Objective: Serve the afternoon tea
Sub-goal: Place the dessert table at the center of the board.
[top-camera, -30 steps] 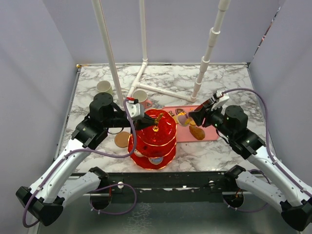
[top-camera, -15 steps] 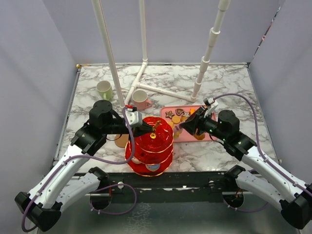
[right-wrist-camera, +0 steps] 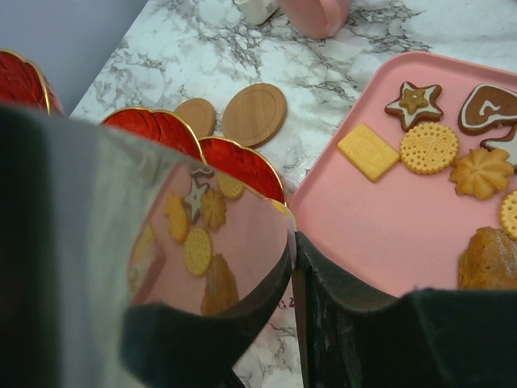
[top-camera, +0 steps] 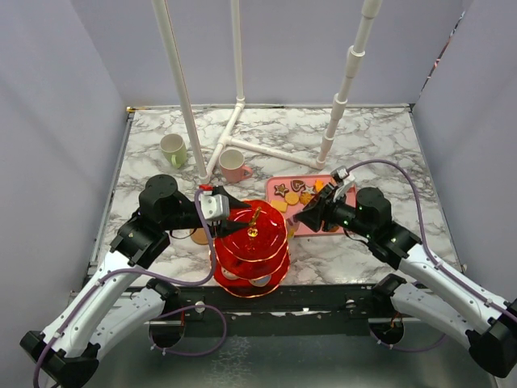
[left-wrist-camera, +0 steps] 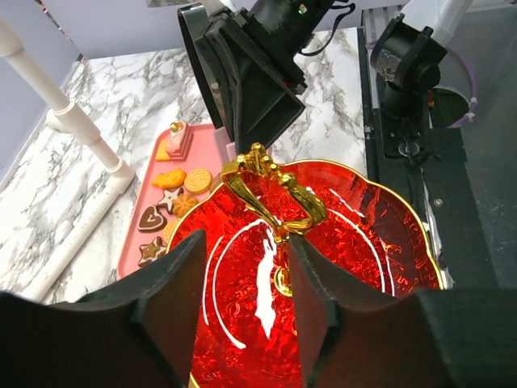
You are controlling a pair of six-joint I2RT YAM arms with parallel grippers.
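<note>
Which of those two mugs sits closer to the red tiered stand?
The pink mug, just beyond the red stand. The pale green mug stands farther off, out to the left.

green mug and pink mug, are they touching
Apart. The top view shows the green mug and pink mug standing on opposite sides of a white pipe, with a clear gap between them.

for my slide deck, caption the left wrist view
Open left gripper flanking the gold finial of the red tiered stand, pink cookie tray beyond
</note>
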